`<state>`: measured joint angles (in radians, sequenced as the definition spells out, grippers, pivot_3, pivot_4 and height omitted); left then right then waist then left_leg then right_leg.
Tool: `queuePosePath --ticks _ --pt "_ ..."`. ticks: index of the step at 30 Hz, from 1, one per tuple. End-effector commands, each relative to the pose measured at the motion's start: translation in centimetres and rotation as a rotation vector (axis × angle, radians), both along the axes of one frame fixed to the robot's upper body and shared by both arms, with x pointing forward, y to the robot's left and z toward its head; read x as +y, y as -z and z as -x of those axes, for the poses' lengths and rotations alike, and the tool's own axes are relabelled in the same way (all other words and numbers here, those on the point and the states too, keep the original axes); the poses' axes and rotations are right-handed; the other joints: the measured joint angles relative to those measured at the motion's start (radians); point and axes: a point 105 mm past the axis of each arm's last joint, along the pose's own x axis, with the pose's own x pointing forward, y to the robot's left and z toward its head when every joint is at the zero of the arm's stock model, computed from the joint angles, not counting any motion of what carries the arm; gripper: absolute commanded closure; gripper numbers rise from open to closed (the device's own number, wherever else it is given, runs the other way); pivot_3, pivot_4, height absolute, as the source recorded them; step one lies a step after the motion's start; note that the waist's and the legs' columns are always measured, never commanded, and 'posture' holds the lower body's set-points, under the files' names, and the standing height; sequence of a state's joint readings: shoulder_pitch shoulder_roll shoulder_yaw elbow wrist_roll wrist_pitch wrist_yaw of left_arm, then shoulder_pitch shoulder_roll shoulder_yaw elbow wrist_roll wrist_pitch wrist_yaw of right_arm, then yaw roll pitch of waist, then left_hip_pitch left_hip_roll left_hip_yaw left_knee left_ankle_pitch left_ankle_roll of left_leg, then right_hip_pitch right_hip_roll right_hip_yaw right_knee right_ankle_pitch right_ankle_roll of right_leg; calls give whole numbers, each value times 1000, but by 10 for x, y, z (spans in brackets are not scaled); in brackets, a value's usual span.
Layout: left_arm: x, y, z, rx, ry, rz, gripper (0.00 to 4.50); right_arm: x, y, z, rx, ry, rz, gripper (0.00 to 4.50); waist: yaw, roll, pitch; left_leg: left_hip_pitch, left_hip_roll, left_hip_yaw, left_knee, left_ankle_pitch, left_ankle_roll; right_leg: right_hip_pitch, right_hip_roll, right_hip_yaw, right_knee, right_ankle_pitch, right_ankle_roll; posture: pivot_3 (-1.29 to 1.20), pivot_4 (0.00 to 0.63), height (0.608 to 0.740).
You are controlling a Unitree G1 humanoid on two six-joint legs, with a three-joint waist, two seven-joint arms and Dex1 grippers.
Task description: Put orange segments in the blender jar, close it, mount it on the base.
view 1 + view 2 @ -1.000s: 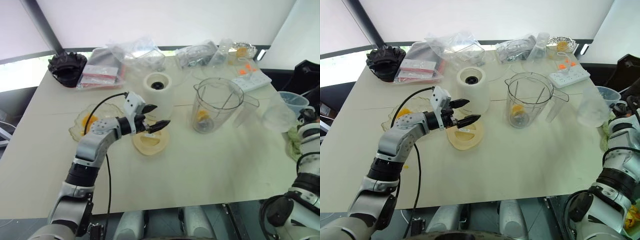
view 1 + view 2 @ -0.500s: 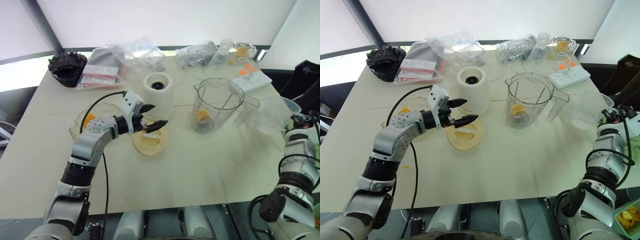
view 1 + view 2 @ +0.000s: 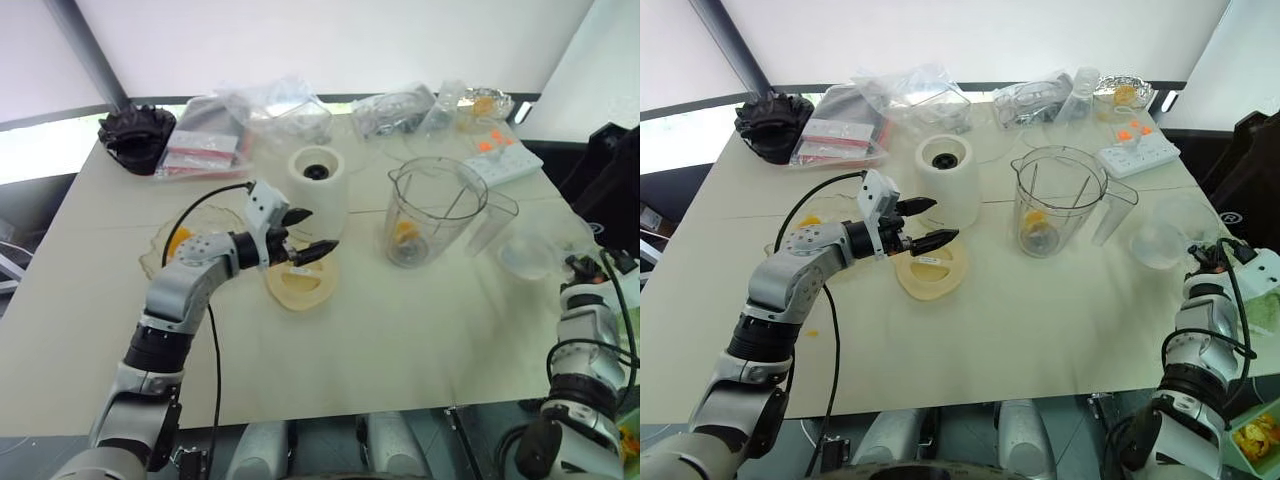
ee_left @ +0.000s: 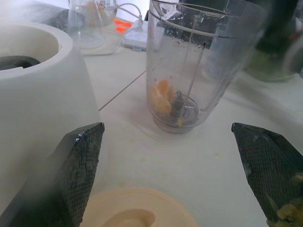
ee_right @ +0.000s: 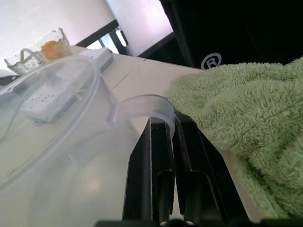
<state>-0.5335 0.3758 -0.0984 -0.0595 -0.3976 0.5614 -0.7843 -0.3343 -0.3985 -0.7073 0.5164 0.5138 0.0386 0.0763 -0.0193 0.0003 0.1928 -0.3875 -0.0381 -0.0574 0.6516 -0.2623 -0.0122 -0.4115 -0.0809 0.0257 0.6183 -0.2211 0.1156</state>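
The clear blender jar (image 3: 434,210) stands open and upright mid-table, with an orange segment (image 4: 162,94) at its bottom by the blade hub. More orange segments (image 3: 180,240) lie in a shallow glass bowl at the left. The white base (image 3: 318,185) stands left of the jar, and the cream lid (image 3: 298,283) lies flat in front of it. My left gripper (image 3: 320,230) is open just above the lid, pointing toward the jar and holding nothing. At the table's right edge, my right gripper (image 5: 171,120) is shut on the handle of a smaller clear plastic cup (image 3: 528,255).
A green towel (image 5: 246,118) lies just right of the right gripper. A white power strip (image 3: 503,160), plastic bags (image 3: 260,120), a small glass dish (image 3: 484,100) and a black object (image 3: 136,132) line the far edge. A black cable trails from the left wrist.
My right arm has come down with the clear cup, which now sits low at the table's right edge. The left gripper has stayed open over the lid.
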Motion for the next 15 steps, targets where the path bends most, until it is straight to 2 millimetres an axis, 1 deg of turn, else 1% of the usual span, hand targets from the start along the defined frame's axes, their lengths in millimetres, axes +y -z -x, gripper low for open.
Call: queuePosePath --ticks 1,4,5,7,10,13,15 --pt "-6 -15 1 -56 21 19 0 3 3 1 15 -15 -5 4438 0 0 0 0 0 0 0 0 0 0 0 0 0 0 0 0 150 740" --pt "-6 -14 1 -55 23 23 0 3 2 2 21 -25 3 4438 1 0 0 0 0 0 0 0 0 0 0 0 0 0 0 0 150 740" --pt "-7 -14 1 -54 24 24 0 3 1 3 25 -29 8 4182 0 0 0 0 0 0 0 0 0 0 0 0 0 0 0 0 150 740" --pt "-8 -13 1 -53 25 27 0 1 1 5 33 -28 14 3511 1 0 0 0 0 0 0 0 0 0 0 0 0 0 0 0 150 740" --pt "-9 -13 1 -52 26 31 0 -2 2 7 69 -14 37 2059 1 0 0 0 0 0 0 0 0 0 0 0 0 0 0 0 150 740" --pt "-10 -12 2 -50 29 34 0 -4 2 9 85 -12 43 2059 0 0 0 0 0 0 0 0 0 0 0 0 0 0 0 0 150 740" --pt "-10 -12 2 -50 31 35 0 -4 0 14 94 -19 67 2059 1 0 0 0 0 0 0 0 0 0 0 0 0 0 0 0 150 740"
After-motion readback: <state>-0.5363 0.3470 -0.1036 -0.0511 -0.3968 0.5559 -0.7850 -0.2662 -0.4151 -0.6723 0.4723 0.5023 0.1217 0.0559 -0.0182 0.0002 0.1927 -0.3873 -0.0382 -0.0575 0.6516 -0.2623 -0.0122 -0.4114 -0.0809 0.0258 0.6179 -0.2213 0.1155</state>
